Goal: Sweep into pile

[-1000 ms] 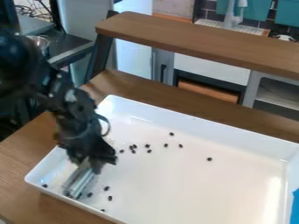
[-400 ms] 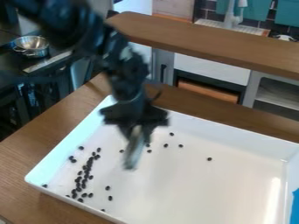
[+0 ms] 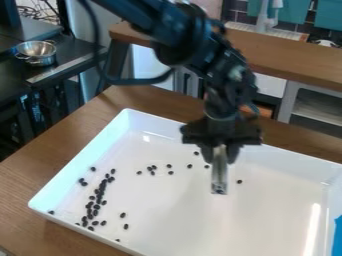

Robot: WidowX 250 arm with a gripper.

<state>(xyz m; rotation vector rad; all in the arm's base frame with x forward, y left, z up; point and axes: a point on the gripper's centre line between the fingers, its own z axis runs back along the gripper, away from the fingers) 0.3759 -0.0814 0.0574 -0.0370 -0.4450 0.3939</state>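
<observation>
Bench (image 3: 27, 175): wooden, beneath pincer and work alike.
Tray (image 3: 200, 225): white and rimmed, spread below the pincer.
Main streak of beans (image 3: 97, 199): dark, well to the pincer's left and nearer the camera; likely light, hard and quick to roll; best pushed low and slowly, not pinched.
Middle scatter of beans (image 3: 152, 168): left of the pincer, much closer than the streak; likely to skitter if struck fast.
Pincer (image 3: 220, 156): narrow, drawn in on the sweeping bar's upper end.
Sweeping bar (image 3: 219, 172): pale and shiny, hanging nearly upright below the pincer; probably stiff, light and a bit slippery; best held high and square, with the lower end free to sweep. Contact with the tray: cannot tell.
Lone bean (image 3: 240, 182): below and right of the pincer, near the bar's foot; easily missed.
</observation>
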